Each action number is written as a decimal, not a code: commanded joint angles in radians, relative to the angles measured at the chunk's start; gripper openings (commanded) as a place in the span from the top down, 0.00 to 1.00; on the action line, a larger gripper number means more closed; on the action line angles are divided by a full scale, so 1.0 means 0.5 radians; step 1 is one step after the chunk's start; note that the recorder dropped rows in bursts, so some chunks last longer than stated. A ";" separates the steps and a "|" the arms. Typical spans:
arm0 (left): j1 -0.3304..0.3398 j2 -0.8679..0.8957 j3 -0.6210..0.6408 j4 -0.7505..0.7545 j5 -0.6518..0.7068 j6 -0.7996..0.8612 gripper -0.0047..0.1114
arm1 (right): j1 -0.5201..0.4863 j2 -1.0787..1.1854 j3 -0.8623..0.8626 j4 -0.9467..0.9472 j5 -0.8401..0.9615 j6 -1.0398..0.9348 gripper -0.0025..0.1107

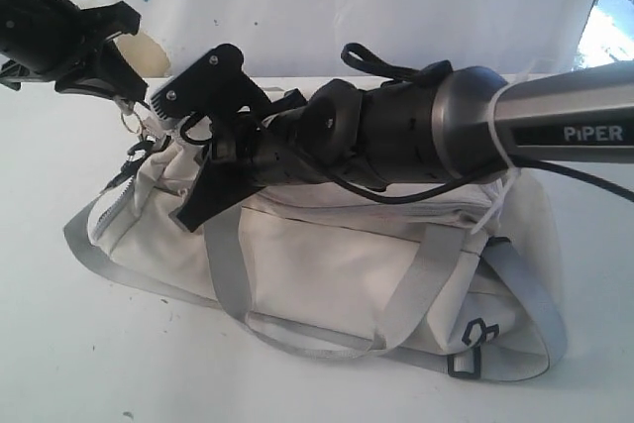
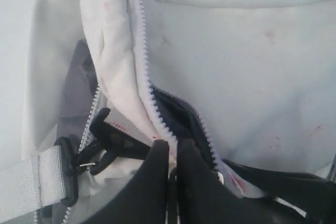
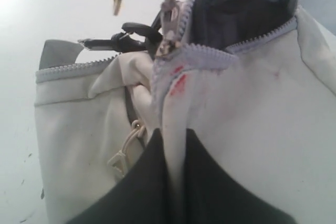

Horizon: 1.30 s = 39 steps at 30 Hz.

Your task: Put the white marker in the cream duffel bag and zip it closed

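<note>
The cream duffel bag (image 1: 327,264) lies on its side on the white table, and its zipper (image 2: 143,56) gapes open at the left end. My left gripper (image 1: 124,98) hangs above that end, shut on the bag's zipper pull (image 2: 164,132). My right gripper (image 1: 198,207) reaches across from the right and is shut on a fold of cream fabric (image 3: 176,129) just below the open zipper mouth (image 3: 236,14). The metal zipper slider (image 3: 168,9) sits at the corner of that mouth. The white marker is out of view.
Grey webbing handles (image 1: 426,274) and a grey strap (image 1: 89,235) trail over the bag's side. A black clip (image 1: 464,364) sits at the front right corner. The right arm (image 1: 555,116) spans the bag's top. The white table (image 1: 79,354) lies around it.
</note>
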 commanded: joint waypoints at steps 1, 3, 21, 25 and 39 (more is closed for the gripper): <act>0.028 0.017 -0.019 0.073 -0.138 -0.035 0.96 | 0.000 -0.020 0.022 -0.006 0.139 -0.032 0.98; 0.028 0.017 -0.023 0.073 -0.153 -0.035 0.96 | 0.000 -0.020 0.022 -0.006 0.154 -0.031 0.98; 0.028 0.149 -0.271 0.336 -0.082 -0.240 0.96 | 0.000 -0.020 0.062 -0.111 0.279 -0.031 0.98; 0.028 0.149 -0.324 0.483 -0.076 -0.312 0.96 | 0.000 -0.023 0.098 -0.146 0.276 -0.031 0.98; 0.028 0.149 -0.331 -0.033 0.098 -0.042 0.96 | 0.000 -0.077 0.116 -0.132 0.030 -0.025 0.98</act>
